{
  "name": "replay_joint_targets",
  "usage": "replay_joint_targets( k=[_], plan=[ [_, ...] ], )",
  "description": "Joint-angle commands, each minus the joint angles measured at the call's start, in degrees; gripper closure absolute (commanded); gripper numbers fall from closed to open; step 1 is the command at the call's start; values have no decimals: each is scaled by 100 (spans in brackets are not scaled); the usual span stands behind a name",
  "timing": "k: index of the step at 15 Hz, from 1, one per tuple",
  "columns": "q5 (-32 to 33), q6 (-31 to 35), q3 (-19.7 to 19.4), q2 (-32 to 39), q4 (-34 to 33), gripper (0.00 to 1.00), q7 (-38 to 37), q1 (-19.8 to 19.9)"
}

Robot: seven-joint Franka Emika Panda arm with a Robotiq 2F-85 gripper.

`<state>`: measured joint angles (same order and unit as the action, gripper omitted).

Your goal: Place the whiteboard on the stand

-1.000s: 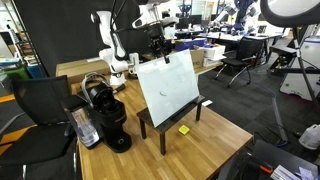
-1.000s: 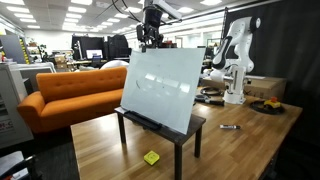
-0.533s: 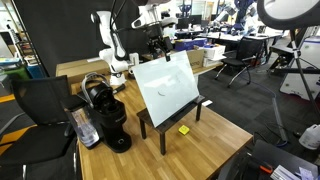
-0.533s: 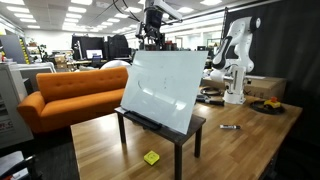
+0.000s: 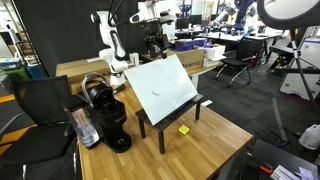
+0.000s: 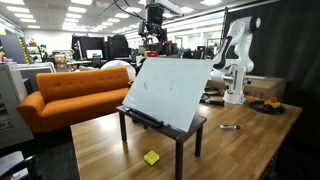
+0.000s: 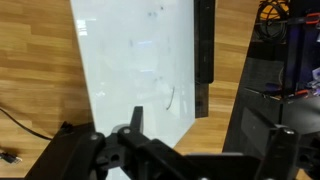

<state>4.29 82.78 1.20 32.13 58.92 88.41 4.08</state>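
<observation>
The whiteboard [image 5: 163,88] is a plain white panel with its bottom edge on the stand [image 5: 203,102], a small dark table on the wooden tabletop. It leans back at a clear tilt in both exterior views [image 6: 168,92]. My gripper [image 5: 155,46] hangs just above the board's top edge [image 6: 152,42], open, and looks apart from the board. In the wrist view the whiteboard [image 7: 135,60] lies below my spread fingers [image 7: 205,130], with the stand's dark edge [image 7: 203,50] beside it.
A black coffee machine [image 5: 108,115] stands beside the stand. A small yellow object [image 5: 184,130] lies on the wooden tabletop [image 6: 240,150] under it. An orange sofa [image 6: 70,95], a black chair [image 5: 35,105] and a white robot arm [image 6: 238,60] surround the table.
The whiteboard has tipped a little further back. My gripper, at its top edge before, now sits slightly above it and no longer holds it.
</observation>
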Motion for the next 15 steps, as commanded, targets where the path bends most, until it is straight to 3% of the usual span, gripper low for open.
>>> replay_joint_targets(
  k=[1, 5, 9, 15],
  plan=[
    [-168, 244, 24, -30, -16, 0, -119, 46],
    [-397, 628, 17, -148, 136, 0, -599, 60],
    [-765, 1217, -31, -356, 363, 0, -1811, 11],
    [-524, 1526, -127, -862, 793, 0, -3454, -155]
  ],
)
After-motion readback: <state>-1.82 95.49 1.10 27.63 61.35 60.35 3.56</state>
